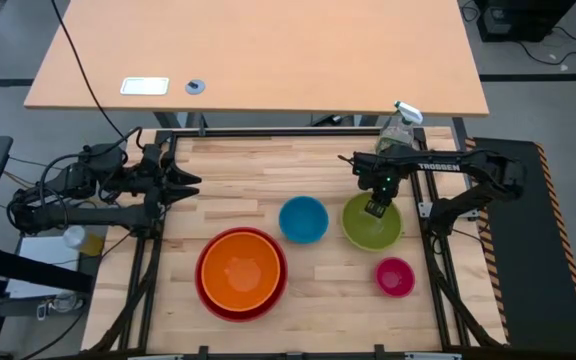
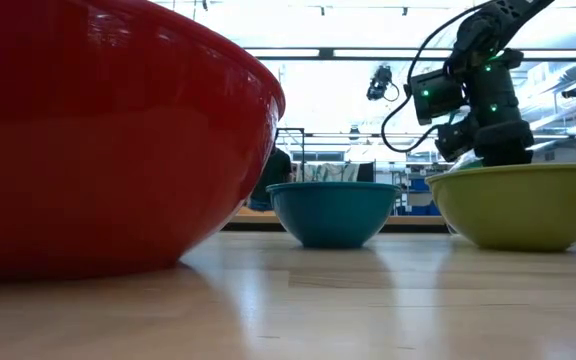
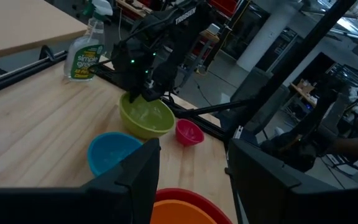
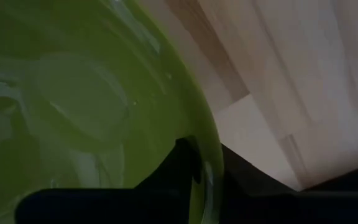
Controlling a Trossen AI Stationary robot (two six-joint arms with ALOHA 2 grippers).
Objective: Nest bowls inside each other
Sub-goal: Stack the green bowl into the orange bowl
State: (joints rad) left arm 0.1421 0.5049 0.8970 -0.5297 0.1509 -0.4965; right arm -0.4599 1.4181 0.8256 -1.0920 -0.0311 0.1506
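The lime green bowl [image 1: 372, 224] stands on its base at the table's right, and my right gripper [image 1: 376, 207] comes down on its far rim, shut on it. The orange bowl [image 1: 240, 268] sits nested inside the red bowl [image 1: 206, 298] at the near middle. The blue bowl [image 1: 303, 220] stands between them, and the pink bowl [image 1: 395, 276] stands near the green one's near side. My left gripper [image 1: 190, 185] hangs open above the table's left part, touching nothing. My right gripper has the lime green bowl's rim [image 4: 211, 146] on the bowl's far side, with one finger [image 4: 180, 163] inside the bowl and the other [image 4: 244, 171] outside the wall. The fingers point down from above. The bowl stands upright with its base on the table [image 2: 523, 240].
A clear spray bottle [image 1: 400, 128] with a green label stands at the table's far right corner, just behind my right arm. Bare wood lies along the far left and the near right of the table [image 1: 248, 185].
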